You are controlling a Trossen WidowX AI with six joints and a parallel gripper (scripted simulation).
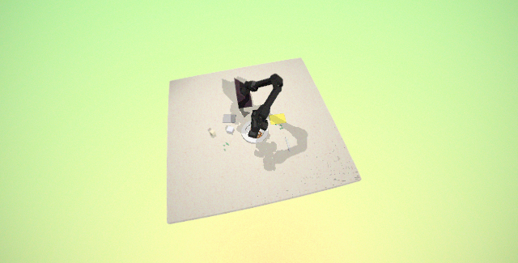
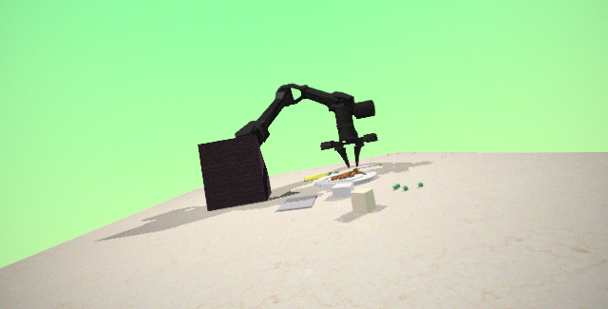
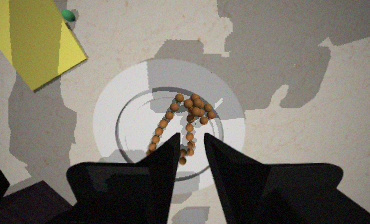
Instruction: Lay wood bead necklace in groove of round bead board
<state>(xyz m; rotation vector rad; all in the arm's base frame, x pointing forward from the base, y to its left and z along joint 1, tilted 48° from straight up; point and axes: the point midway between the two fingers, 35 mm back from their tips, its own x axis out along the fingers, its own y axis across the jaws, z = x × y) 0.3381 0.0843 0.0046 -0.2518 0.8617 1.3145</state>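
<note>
Under the fingertips: necklace [image 1: 260, 134] [image 2: 349, 174] [image 3: 163, 123], on the board [image 1: 244, 135] [image 2: 370, 176] [image 3: 108, 125]. Strands cross the middle, clump on one side; loop doesn't follow the groove. Gripper [image 1: 253, 133] [image 2: 352, 166] [image 3: 192, 136] points down, fingers partly open, narrow gap, tips above the board. Beads show through the gap; no grip visible. White block [image 1: 230, 129] [image 2: 342, 189] sits near the fingers, just beside the board; cream block [image 1: 212, 133] [image 2: 363, 201] farther out. Grey tile [image 1: 229, 118] [image 2: 296, 203] flat, robot-base side of the fingers. Yellow tile [image 1: 278, 119] [image 2: 314, 177] [image 3: 46, 45] opposite side of the fingers from the white block, green bits [image 1: 280, 126] [image 2: 330, 173] [image 3: 68, 15] beside it.
</note>
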